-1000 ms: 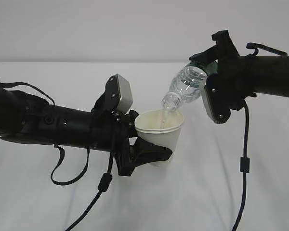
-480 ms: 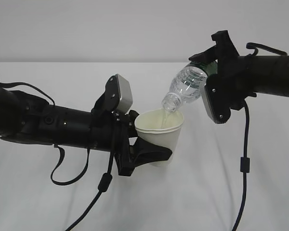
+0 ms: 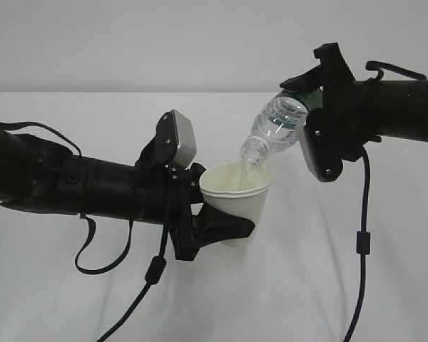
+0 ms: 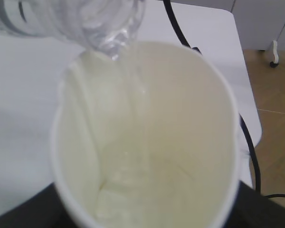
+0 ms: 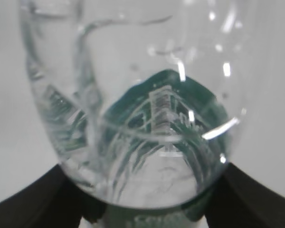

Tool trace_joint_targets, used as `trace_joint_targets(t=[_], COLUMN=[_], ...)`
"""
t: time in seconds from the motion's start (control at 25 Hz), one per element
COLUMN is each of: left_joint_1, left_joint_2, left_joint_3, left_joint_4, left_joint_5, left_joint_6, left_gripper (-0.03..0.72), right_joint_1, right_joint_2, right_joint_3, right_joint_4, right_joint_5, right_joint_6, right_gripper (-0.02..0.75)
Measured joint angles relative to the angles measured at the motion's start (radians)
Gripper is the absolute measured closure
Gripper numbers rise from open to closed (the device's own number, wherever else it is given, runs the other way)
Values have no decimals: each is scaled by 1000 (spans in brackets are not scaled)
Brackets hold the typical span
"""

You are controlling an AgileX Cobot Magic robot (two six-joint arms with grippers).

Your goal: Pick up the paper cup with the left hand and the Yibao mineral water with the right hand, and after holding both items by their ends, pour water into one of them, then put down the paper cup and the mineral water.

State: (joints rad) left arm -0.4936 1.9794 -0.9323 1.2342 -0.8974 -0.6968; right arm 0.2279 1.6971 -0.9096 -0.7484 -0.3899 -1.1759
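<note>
My left gripper [image 3: 225, 226] is shut on the lower body of the white paper cup [image 3: 241, 201], held upright just above the table. My right gripper [image 3: 308, 96] is shut on the Yibao mineral water bottle [image 3: 274, 128], which tilts neck-down with its mouth over the cup's rim. A thin stream of water runs into the cup. In the left wrist view the cup [image 4: 147, 142] fills the frame, with the bottle neck [image 4: 109, 33] at the top and water pooling inside. In the right wrist view the bottle [image 5: 133, 118] fills the frame between the black fingers [image 5: 33, 199].
The white table [image 3: 285, 285] stretches all around under both arms. Black cables [image 3: 360, 242] hang from both wrists down to the table. A grey wall stands behind. The table's right edge and wooden floor [image 4: 275, 118] show in the left wrist view.
Almost nothing has moved. The bottle stays tilted over the cup and water keeps running into it.
</note>
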Motion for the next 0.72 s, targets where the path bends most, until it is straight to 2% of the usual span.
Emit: trace_joint_targets(t=[0.4, 0.72], left_joint_1=[0, 0], left_joint_2=[0, 0], left_joint_3=[0, 0], left_joint_4=[0, -16], left_joint_5=[0, 18], left_joint_6=[0, 0], left_gripper=[267, 267], right_joint_1=[0, 0], right_joint_2=[0, 0], right_joint_3=[0, 0], right_joint_4=[-2, 39], right_joint_5=[0, 0], right_joint_6=[0, 66], right_gripper=[230, 230])
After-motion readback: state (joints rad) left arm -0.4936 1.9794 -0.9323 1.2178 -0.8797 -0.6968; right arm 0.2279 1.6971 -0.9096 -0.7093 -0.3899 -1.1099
